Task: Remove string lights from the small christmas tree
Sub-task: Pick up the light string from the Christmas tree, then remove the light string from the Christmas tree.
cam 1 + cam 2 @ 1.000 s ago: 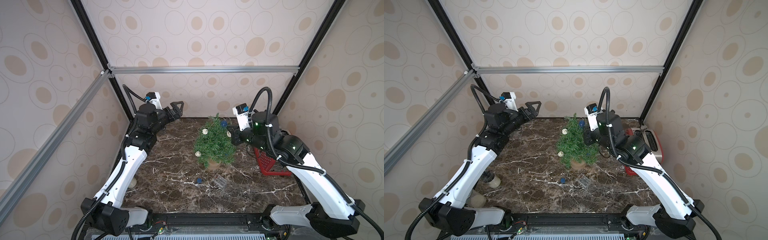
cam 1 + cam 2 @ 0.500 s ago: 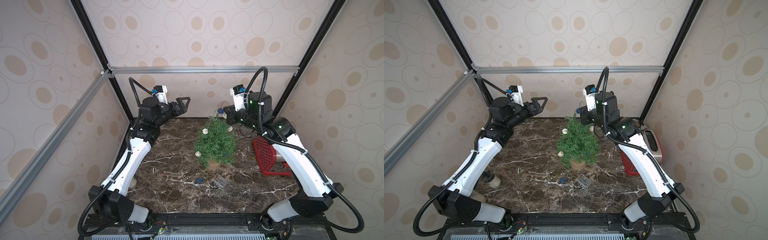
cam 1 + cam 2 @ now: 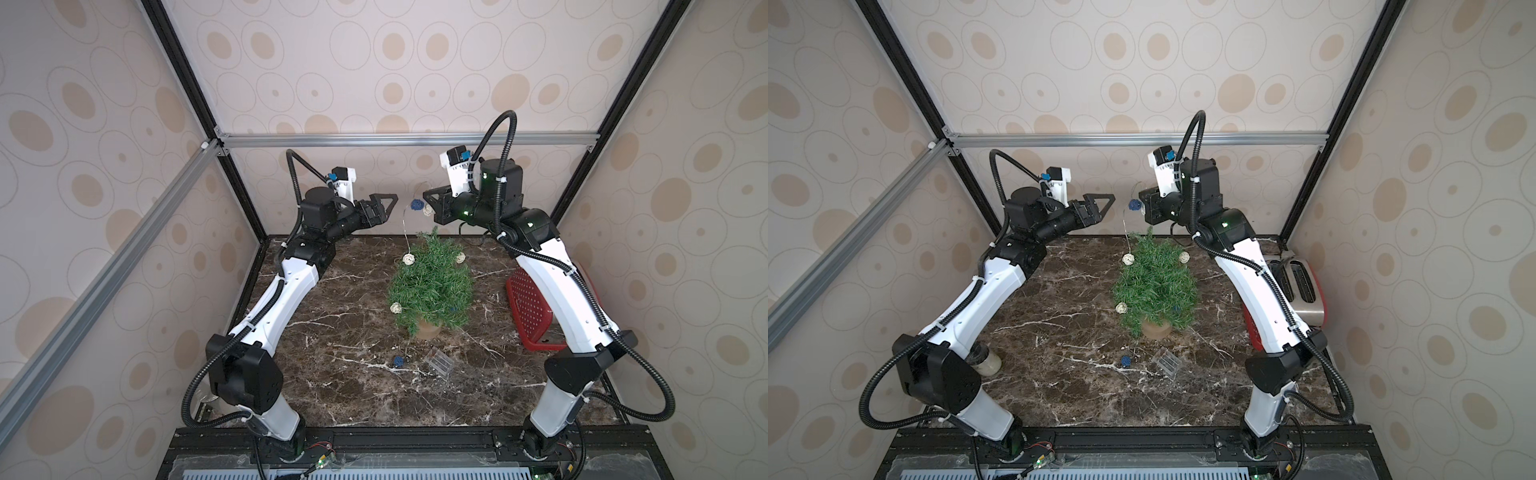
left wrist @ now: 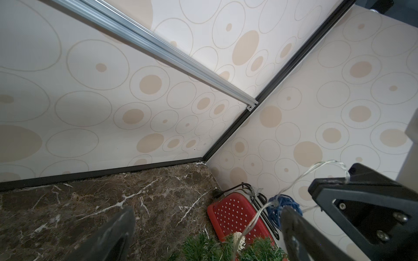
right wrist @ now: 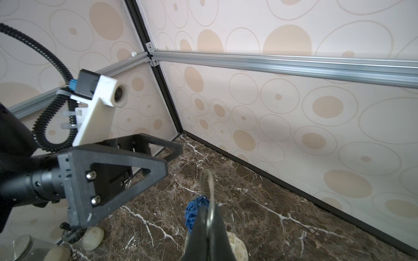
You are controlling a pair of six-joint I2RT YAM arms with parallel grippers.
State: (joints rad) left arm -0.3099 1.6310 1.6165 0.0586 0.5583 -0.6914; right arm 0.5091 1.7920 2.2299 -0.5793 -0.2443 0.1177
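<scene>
1. The tree [image 3: 430, 286] stands near the middle of the table [image 3: 332, 395].
2. The battery box [image 3: 439, 362] lies on the table before the tree.
3. The basket [image 3: 530, 307] sits right of the tree.
4. The string lights [image 3: 409, 259] run from the tree up to the right gripper [image 3: 428, 197] above it.

Red perforated basket [image 3: 530, 307] and steel toaster [image 3: 1300, 286]: well below, behind right gripper [image 3: 428, 198]. Jar [image 3: 986, 361]: well below, behind left gripper [image 3: 1102, 203].

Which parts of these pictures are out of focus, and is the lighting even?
Left wrist view: the fingers of the left gripper are dark close-up blurs. Right wrist view: the right gripper and the string lights it pinches are soft. In both top views the small christmas tree is sharp, light even.
</scene>
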